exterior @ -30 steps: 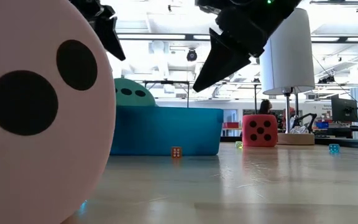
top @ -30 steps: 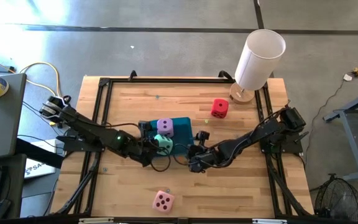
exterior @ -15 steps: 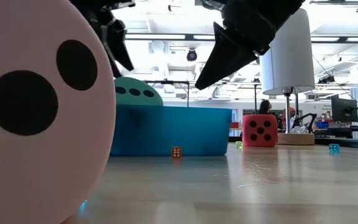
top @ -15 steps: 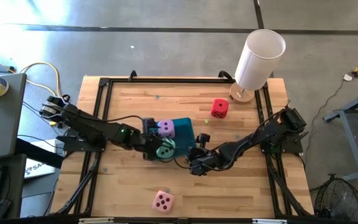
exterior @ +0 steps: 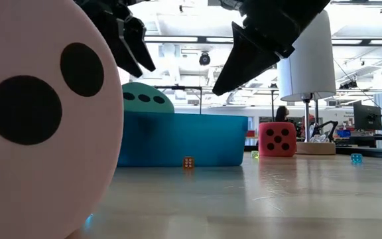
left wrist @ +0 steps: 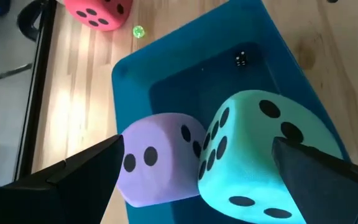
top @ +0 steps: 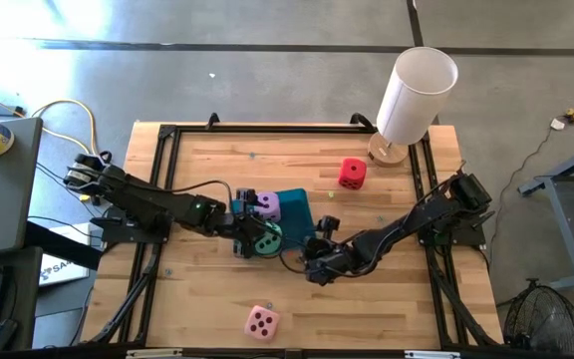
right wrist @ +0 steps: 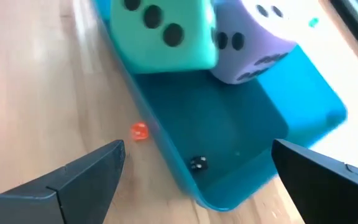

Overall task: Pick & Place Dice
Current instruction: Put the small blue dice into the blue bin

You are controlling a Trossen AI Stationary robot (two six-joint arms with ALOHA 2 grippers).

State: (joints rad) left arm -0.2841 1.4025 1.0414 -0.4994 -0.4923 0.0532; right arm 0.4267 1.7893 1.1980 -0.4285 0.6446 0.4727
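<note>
The teal tray (top: 295,204) lies mid-table and holds two dice. The lilac die (left wrist: 157,158) and the mint die (left wrist: 260,155) sit side by side at its near-left end, touching each other. Only the mint die's top (exterior: 144,99) shows over the tray wall. The red die (top: 352,174) rests on the table at the far right. At the near edge stands the pink die (top: 261,321). My left gripper (top: 253,239) hangs open just short of the two dice. My right gripper (top: 314,246) hangs open above the tray's near-right side.
A white cylinder lamp (top: 414,95) stands at the far right corner. Tiny dice lie about: an orange one (right wrist: 140,130) on the table beside the tray, a black one (right wrist: 197,163) inside it, a green one (left wrist: 138,31) beyond it. A black frame (top: 167,135) borders the table.
My left gripper has shifted slightly toward the table's right edge and turned at the wrist, staying open. The tray has turned a little on the table, and the mint die has shifted slightly with it. My right gripper has stayed nearly still.
</note>
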